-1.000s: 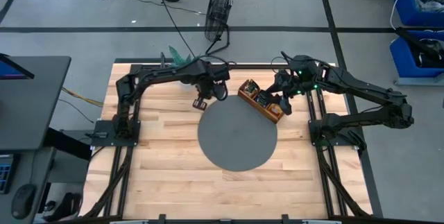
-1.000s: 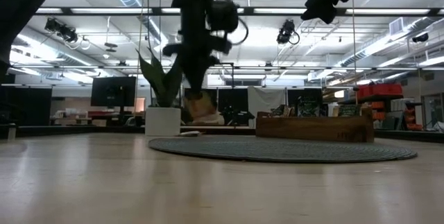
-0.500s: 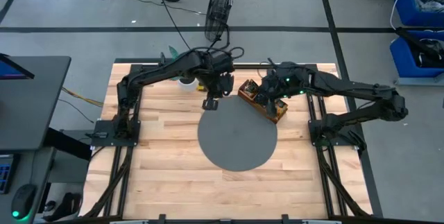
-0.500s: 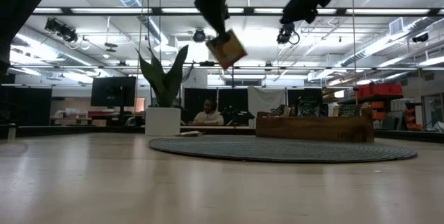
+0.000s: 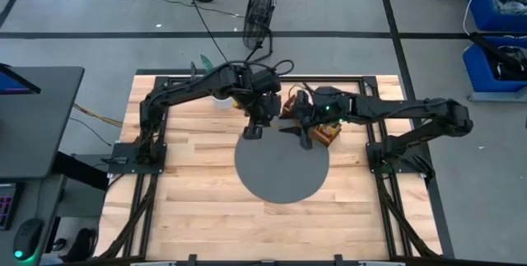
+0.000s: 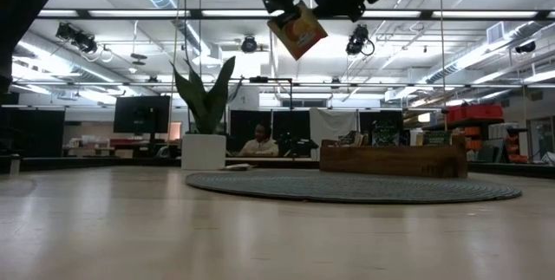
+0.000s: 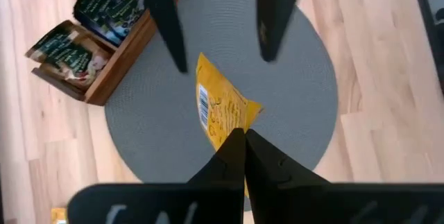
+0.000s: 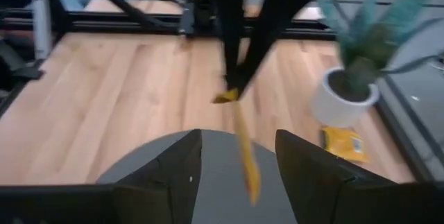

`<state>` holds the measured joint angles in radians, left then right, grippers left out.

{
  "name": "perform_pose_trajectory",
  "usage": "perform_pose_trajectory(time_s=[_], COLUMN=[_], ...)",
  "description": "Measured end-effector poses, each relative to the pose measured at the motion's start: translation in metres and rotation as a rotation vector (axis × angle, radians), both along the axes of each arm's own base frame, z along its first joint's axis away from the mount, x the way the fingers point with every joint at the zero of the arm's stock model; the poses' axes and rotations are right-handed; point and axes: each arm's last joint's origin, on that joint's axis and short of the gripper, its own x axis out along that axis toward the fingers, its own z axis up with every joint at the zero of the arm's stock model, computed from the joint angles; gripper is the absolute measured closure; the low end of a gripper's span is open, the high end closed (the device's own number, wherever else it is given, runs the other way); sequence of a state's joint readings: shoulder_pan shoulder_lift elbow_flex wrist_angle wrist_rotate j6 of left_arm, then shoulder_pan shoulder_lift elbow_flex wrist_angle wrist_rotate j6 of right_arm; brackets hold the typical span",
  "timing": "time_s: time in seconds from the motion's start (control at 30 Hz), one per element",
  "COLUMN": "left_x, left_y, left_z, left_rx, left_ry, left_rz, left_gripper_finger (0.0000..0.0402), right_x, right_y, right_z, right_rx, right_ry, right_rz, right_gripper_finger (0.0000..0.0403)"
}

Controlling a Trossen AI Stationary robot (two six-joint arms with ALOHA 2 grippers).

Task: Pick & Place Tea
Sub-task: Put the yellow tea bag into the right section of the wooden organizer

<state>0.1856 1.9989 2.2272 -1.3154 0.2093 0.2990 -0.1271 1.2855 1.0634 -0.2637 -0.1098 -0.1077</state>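
Note:
A yellow tea packet (image 7: 220, 107) hangs high over the round grey mat (image 5: 280, 175), with my left gripper (image 7: 240, 138) shut on it. In the low view the packet (image 6: 297, 29) is tilted, well above the table. My right gripper (image 8: 238, 136) is open and level with the packet. Its two fingers (image 7: 161, 23) stand on either side of the packet's free end without touching it. The wooden tray (image 7: 104, 71) with dark tea packets (image 7: 104, 5) rests partly on the mat's far right rim. Another yellow packet (image 8: 343, 143) lies flat on the table by the plant pot. My left gripper pinches the yellow packet at one end (image 7: 233, 131) between its two fingertips. The fingers slant down from above. The packet hangs below them, tilted, lifted clear of the mat.
A green plant in a white pot (image 5: 218, 97) stands at the table's far side, left of the mat. My right arm reaches over the tray (image 5: 328, 137). A person (image 6: 258, 145) sits in the room beyond the table. Bare wood lies toward the near edge.
My left gripper has risen from just above the mat's far rim with the yellow packet, tipping as it went; the packet now hangs much higher. My right gripper has moved from over the tray toward the table's left, up to the packet.

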Motion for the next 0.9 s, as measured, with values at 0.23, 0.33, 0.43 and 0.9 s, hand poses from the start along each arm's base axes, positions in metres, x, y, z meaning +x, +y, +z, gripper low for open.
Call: perform_pose_trajectory(time_s=[0.23,0.33,0.43,0.9], left_x=[0.001,0.002,0.003,0.006], left_y=[-0.007,-0.008,-0.009,-0.020], left_z=[0.000,0.000,0.000,0.001], left_rx=[0.000,0.001,0.003,0.006], left_ry=[-0.002,-0.005,-0.013,-0.030], left_rz=[-0.017,-0.020,-0.023,-0.050], left_gripper_finger=[0.0400,0.0400,0.0400,0.0400], right_x=[0.006,0.006,0.006,0.011], right_y=[0.012,0.013,0.013,0.012], right_z=[-0.004,-0.004,-0.004,-0.012], right_rx=[0.052,0.046,0.062,0.116], right_ry=[0.006,0.004,0.003,0.044], right_rz=[0.039,0.026,0.017,-0.012], right_gripper_finger=[0.0212,0.0213,0.0217,0.0313])
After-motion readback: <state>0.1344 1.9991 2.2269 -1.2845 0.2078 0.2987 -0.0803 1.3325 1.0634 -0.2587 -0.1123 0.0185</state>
